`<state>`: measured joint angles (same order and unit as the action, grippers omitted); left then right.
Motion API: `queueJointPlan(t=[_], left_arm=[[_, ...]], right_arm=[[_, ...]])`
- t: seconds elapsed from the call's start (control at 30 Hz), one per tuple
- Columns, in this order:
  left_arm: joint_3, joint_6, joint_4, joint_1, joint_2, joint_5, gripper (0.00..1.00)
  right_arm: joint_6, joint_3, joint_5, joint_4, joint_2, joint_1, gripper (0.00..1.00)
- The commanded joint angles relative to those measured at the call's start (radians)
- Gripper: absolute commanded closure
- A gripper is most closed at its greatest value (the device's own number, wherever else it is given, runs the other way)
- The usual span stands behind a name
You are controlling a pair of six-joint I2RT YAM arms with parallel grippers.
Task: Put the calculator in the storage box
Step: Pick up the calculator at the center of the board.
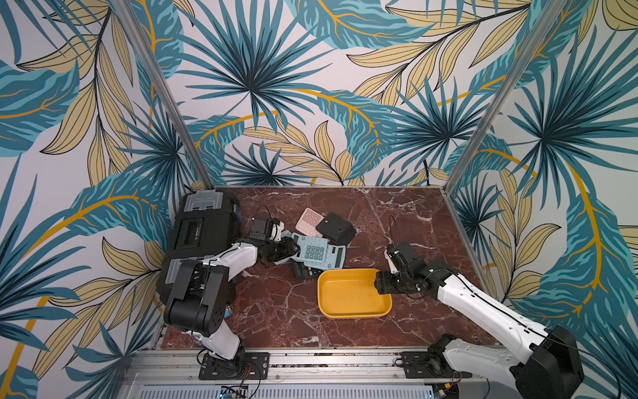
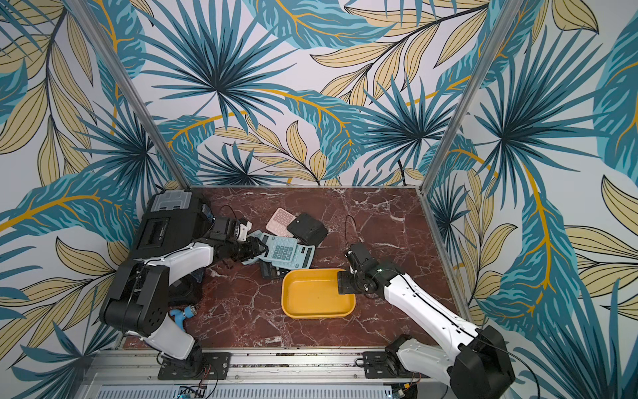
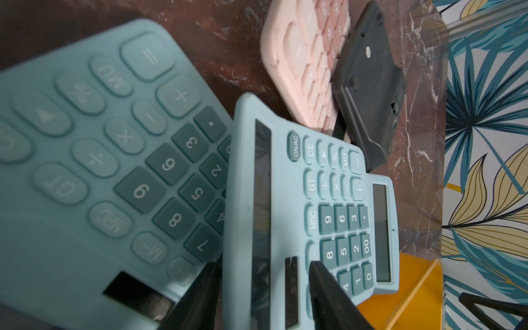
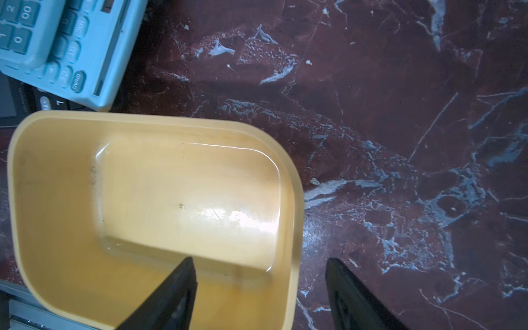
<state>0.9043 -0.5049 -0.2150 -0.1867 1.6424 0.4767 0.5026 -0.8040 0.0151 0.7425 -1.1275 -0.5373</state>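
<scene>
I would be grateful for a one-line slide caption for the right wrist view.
Right tool hangs open across the rim of the empty yellow storage box; a blue calculator lies nearby.

Robotics lab test cell: a white-and-black left arm (image 1: 238,257) and right arm (image 1: 476,304) stand bolted to an aluminium rail (image 1: 328,362) along the bottom of the frame, facing a red marble-pattern table (image 1: 276,311). Aluminium posts (image 1: 165,93) and tropical leaf-print panels (image 1: 310,86) wall it in on three sides. Loose wiring and a circuit board (image 1: 229,392) show at bottom centre.

Yellow storage box (image 1: 348,293) (red-brown marbled table (image 1: 276,311))
</scene>
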Motion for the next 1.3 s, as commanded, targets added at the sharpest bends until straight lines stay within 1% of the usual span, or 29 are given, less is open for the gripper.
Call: queueJointPlan(t=[0.0, 0.07, 0.23, 0.47, 0.53, 0.7, 0.9, 1.07, 1.17, 1.23, 1.27], left_arm=[[0.053, 0.018, -0.015, 0.006, -0.006, 0.010, 0.56], [0.051, 0.018, -0.022, 0.006, -0.023, 0.002, 0.63], [0.033, 0.015, -0.023, 0.009, -0.072, -0.017, 0.70], [0.027, 0.008, -0.023, 0.010, -0.099, 0.000, 0.91], [0.023, 0.004, -0.020, 0.009, -0.107, 0.006, 0.95], [0.001, -0.011, -0.009, 0.010, -0.163, 0.016, 0.99], [-0.067, -0.079, 0.078, 0.018, -0.286, 0.067, 1.00], [-0.125, -0.165, 0.165, 0.024, -0.353, 0.128, 1.00], [-0.183, -0.269, 0.292, 0.023, -0.349, 0.194, 1.00], [-0.221, -0.340, 0.400, 0.024, -0.331, 0.239, 1.00], [-0.239, -0.371, 0.458, 0.023, -0.319, 0.259, 1.00]], right_arm=[[0.019, 0.018, -0.032, 0.024, 0.010, 0.001, 0.24], [0.022, 0.016, -0.044, 0.021, 0.007, 0.000, 0.24], [0.032, 0.008, -0.069, 0.011, 0.001, -0.001, 0.24], [0.057, 0.008, -0.108, -0.022, -0.002, -0.001, 0.24], [0.066, 0.009, -0.124, -0.036, -0.005, 0.000, 0.24], [0.089, 0.000, -0.158, -0.067, -0.014, 0.001, 0.23], [0.128, -0.027, -0.221, -0.135, -0.038, 0.000, 0.09], [0.165, -0.045, -0.297, -0.256, -0.055, 0.001, 0.03], [0.180, -0.069, -0.318, -0.313, -0.061, 0.000, 0.04], [0.190, -0.079, -0.328, -0.355, -0.064, 0.000, 0.09], [0.198, -0.082, -0.332, -0.377, -0.066, 0.002, 0.13]])
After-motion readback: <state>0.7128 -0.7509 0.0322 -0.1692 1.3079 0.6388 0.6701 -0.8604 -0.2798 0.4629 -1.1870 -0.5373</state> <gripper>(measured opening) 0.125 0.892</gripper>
